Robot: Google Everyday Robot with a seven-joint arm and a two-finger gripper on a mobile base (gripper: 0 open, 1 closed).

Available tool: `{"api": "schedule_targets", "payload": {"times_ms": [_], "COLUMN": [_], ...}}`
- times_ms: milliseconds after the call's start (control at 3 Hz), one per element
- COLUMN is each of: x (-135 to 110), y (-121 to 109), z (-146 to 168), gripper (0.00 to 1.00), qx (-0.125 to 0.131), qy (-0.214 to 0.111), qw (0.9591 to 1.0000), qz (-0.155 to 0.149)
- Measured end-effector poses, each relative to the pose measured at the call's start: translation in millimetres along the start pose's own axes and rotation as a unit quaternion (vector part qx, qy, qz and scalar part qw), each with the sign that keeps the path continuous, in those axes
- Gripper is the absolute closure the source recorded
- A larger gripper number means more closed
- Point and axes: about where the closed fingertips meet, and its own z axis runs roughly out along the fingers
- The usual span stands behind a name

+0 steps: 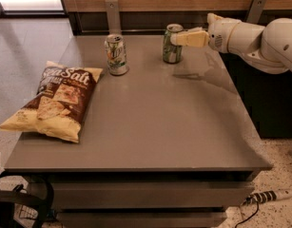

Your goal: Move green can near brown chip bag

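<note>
The green can (170, 50) stands upright at the back of the grey table (160, 122), right of centre. The brown chip bag (55, 101) lies flat at the table's left edge, far from the can. My gripper (180, 38) reaches in from the right at the height of the can's upper half and overlaps its right side. I cannot tell whether it touches the can. The white arm (259, 39) behind it extends off to the right.
A whiter can with a green and red logo (116, 54) stands upright left of the green can, near the bag's top end. A dark cabinet (271, 103) borders the table's right side. A wall with two metal posts (112, 13) runs behind it. A power strip (271, 196) lies on the floor.
</note>
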Motion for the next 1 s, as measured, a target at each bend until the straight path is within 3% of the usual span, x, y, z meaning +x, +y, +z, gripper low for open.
{"api": "schedule_targets", "payload": {"times_ms": [667,1000], "x": [17.0,29.9], "y": [9.0,15.4], "z": [41.2,56.5], "gripper": [0.00,0.10], "qx": [-0.016,-0.019], "qy": [-0.011,-0.019], "qw": [0.9998,0.9996], "qz": [0.005,0.010]}}
